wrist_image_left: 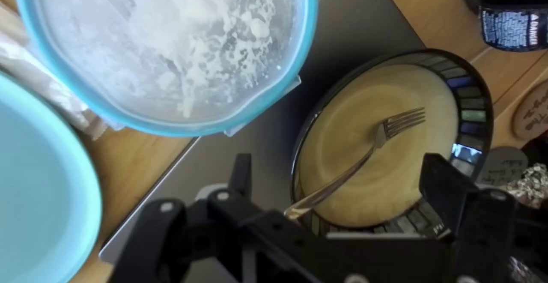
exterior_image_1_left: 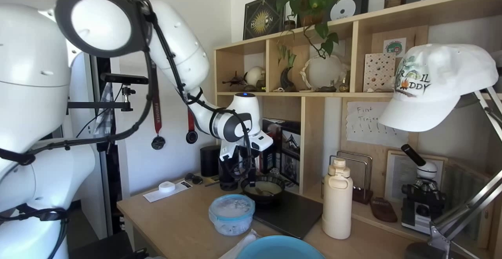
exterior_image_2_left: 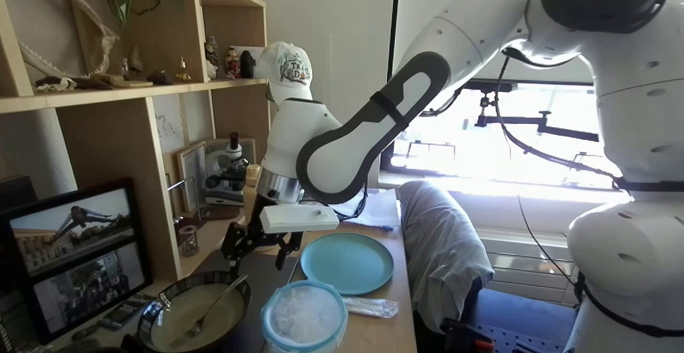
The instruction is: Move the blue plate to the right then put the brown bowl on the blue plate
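The blue plate (exterior_image_2_left: 347, 262) lies flat near the table's edge. It is cut off at the frame border in an exterior view (exterior_image_1_left: 280, 248) and in the wrist view (wrist_image_left: 34, 180). The brown bowl (exterior_image_2_left: 184, 305) has a dark patterned rim and a cream inside, with a fork (wrist_image_left: 357, 165) lying in it. It also shows in an exterior view (exterior_image_1_left: 268, 200) and the wrist view (wrist_image_left: 338, 133). My gripper (exterior_image_2_left: 258, 265) is open and empty, just above the bowl's edge. In the wrist view the gripper's fingers (wrist_image_left: 338, 167) stand wide apart over the bowl's near side, which they partly hide.
A translucent lidded container (exterior_image_2_left: 304, 315) stands between bowl and plate. A dark laptop (exterior_image_1_left: 294, 214) lies partly under the bowl. A wrapped packet (exterior_image_2_left: 371, 307) lies by the plate. A cream bottle (exterior_image_1_left: 337, 204), framed photos (exterior_image_2_left: 80, 257) and shelves (exterior_image_1_left: 310, 145) stand close by.
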You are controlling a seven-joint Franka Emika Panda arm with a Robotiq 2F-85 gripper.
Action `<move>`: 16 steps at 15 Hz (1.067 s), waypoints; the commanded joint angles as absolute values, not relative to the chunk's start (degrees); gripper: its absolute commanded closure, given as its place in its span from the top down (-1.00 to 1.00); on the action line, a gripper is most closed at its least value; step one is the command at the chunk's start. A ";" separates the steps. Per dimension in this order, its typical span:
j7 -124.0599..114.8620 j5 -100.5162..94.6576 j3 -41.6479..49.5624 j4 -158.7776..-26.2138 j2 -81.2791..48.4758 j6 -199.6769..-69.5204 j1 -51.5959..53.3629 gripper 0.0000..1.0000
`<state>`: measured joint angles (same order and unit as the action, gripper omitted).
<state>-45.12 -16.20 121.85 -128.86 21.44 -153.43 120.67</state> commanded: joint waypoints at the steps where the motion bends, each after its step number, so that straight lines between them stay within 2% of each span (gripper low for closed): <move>1: -46.07 -23.26 131.68 -119.20 32.89 -150.38 132.58 1.00; 4: -44.63 -24.23 138.27 -112.14 38.72 -150.16 140.45 1.00; 8: -43.95 -23.18 141.71 -105.57 41.74 -148.07 145.15 1.00; 9: -44.01 -23.27 142.29 -104.73 41.88 -147.70 145.68 0.86; 10: -44.64 -23.58 143.19 -103.97 41.88 -147.12 146.50 0.47; 11: -44.63 -23.78 143.52 -103.76 41.72 -146.84 146.64 0.38; 12: -44.63 -23.86 143.75 -103.51 41.55 -146.47 146.87 0.37; 16: -45.19 -24.62 144.55 -103.64 41.01 -145.83 147.22 -0.25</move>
